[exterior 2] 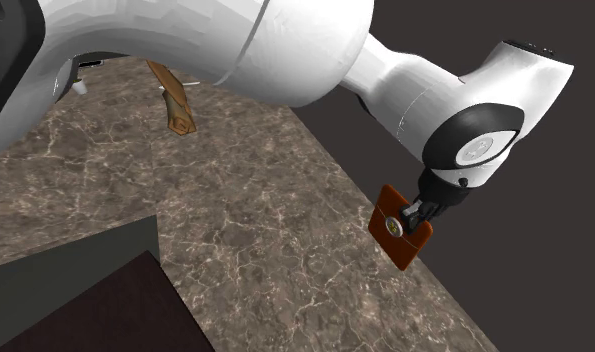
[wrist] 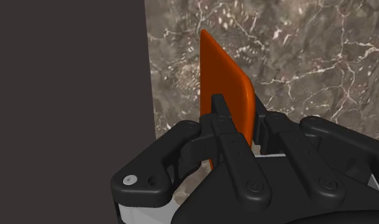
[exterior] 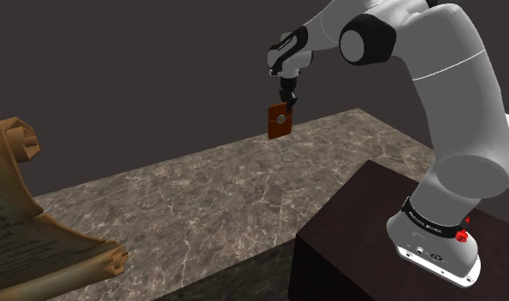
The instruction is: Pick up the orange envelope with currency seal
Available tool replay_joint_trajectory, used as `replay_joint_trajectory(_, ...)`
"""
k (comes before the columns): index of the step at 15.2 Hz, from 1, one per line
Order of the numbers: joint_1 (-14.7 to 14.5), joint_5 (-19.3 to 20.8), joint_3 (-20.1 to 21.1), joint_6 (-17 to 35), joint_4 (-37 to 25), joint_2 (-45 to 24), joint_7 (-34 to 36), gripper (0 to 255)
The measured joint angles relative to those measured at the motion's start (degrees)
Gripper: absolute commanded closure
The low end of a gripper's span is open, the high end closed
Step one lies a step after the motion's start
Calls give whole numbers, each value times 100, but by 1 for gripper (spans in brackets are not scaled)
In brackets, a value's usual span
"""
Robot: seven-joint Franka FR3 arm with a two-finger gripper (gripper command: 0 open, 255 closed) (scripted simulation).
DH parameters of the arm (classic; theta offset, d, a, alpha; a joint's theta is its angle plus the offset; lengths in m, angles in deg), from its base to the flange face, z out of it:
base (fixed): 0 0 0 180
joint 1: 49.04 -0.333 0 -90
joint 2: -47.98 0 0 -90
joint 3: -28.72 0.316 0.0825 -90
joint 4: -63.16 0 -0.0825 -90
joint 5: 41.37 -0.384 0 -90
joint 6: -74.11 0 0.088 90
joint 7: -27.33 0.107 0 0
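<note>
The orange envelope with a small round seal on its face hangs in the air above the far edge of the marble table. My black gripper is shut on its top edge. From the second exterior view the envelope dangles tilted beside the table's edge, held by the gripper. In the wrist view the envelope stands edge-on, clasped between the two fingers, with the marble far below it.
A large brown scroll lies at the shoulder view's lower left, on the table's near corner. The dark stand sits at the lower right. A dark wall runs behind the table's far edge.
</note>
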Motion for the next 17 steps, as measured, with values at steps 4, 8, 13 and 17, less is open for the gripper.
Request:
replay_joint_trajectory(4,2,-1,0,-1,-7,-4,1,255)
replay_joint_trajectory(8,-17,45,-30,-164,-62,103,33,255)
replay_joint_trajectory(13,-22,113,-78,-443,-194,259,68,255)
replay_joint_trajectory(17,-37,170,-114,-669,-299,389,106,255)
